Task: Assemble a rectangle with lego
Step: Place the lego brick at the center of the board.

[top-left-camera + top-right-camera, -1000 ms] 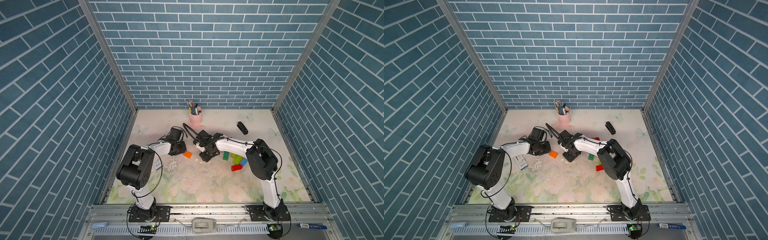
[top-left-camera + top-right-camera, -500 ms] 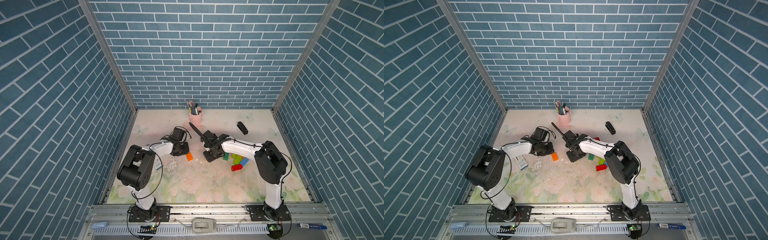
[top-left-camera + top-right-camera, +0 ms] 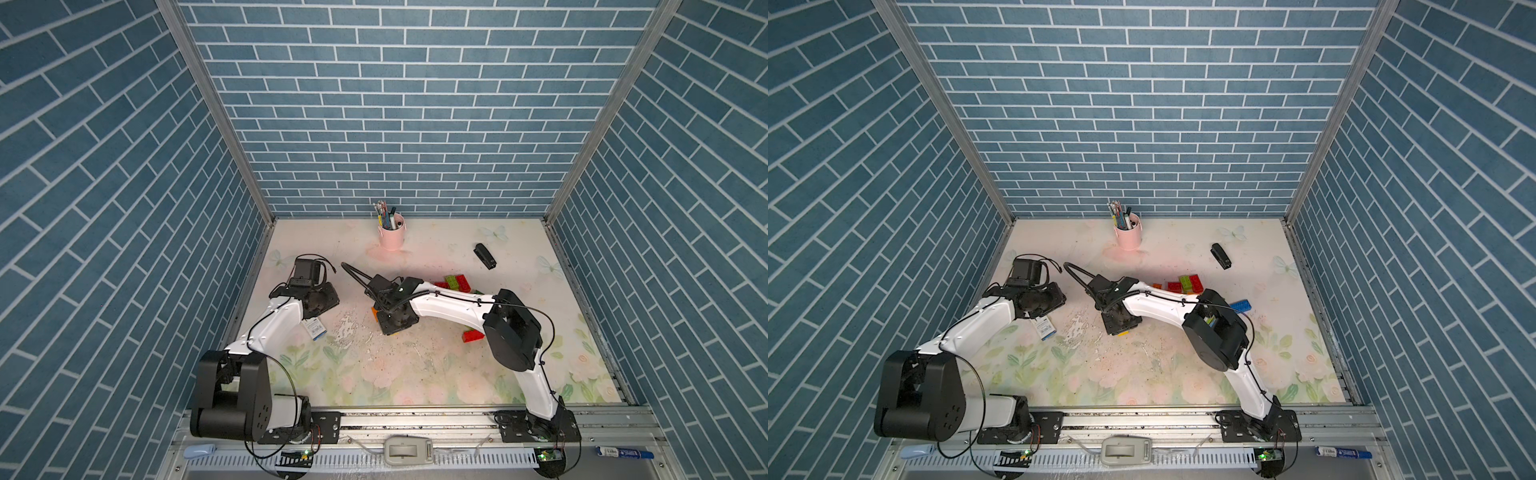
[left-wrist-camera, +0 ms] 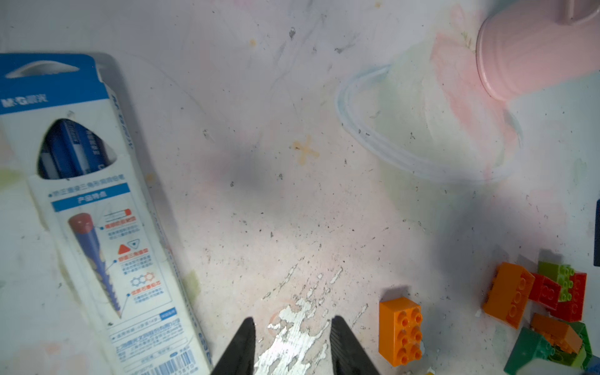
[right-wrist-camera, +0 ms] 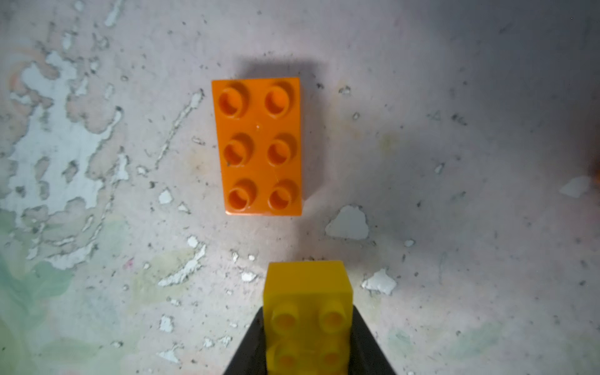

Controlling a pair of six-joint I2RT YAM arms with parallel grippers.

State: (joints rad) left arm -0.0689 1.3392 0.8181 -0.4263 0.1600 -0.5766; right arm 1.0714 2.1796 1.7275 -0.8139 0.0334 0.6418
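My right end effector: clamped on the yellow brick, studs up, low over the desk
My left end effector: fingers apart with nothing between them, over bare desk beside a pencil box
Orange brick: lies alone on the desk, studs up, just ahead of the yellow one and not touching it; both long sides run the same way
Heap of bricks: red, lime, green and orange ones jumbled beyond my right arm; a red brick and a blue brick lie apart from it
Done so far: very little, I judge; one brick is laid as a start and nothing is butted against it yet
In hand: bringing the yellow brick to the orange one, probably end to end
Left to do: set the yellow down flush, then fetch the others from the heap one at a time and fill out the rectangle; most of the work lies ahead
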